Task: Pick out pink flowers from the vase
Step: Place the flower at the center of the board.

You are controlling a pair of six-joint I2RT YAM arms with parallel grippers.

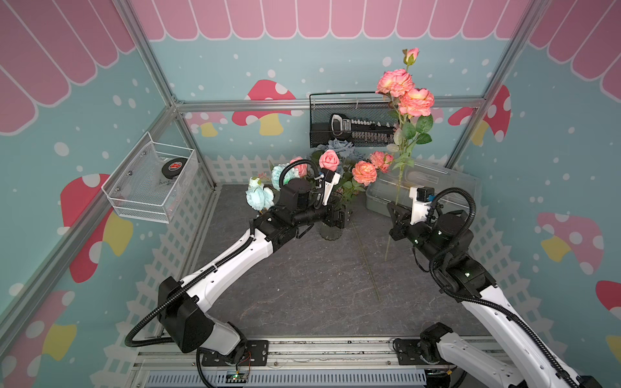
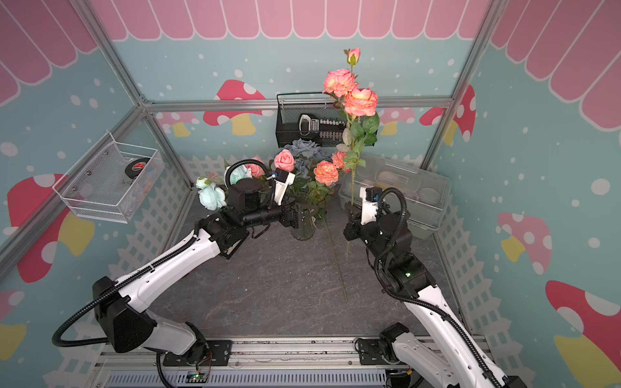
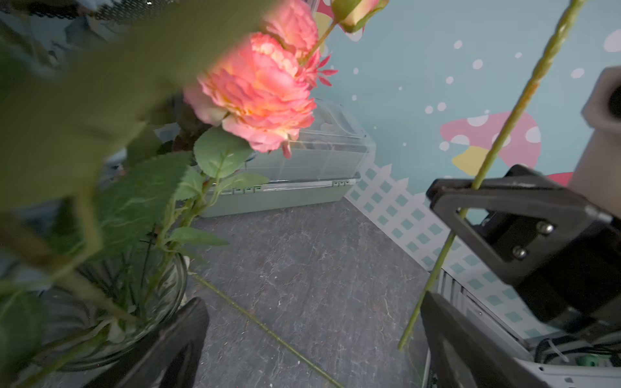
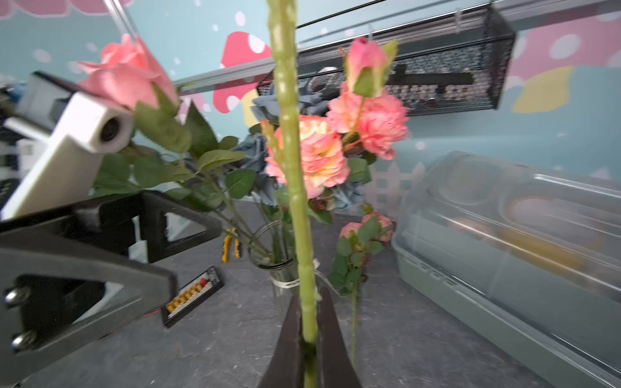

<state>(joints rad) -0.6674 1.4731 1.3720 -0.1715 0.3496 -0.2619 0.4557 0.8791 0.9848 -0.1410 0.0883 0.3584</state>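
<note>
The right pincer [image 1: 396,210] is clamped shut on a pink flower's [image 1: 406,92] stem, holding it upright to the right of the vase [image 1: 329,231]. The left pincer [image 1: 337,220] gapes wide and empty beside the vase. I'd carry the stem away slowly, clear of the pink blooms [image 1: 364,173] standing in the vase, onto the tabletop [image 1: 302,285].

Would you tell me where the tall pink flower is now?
In a top view the tall pink flower stands clamped in the right gripper, right of the vase, before the plastic box.
</note>
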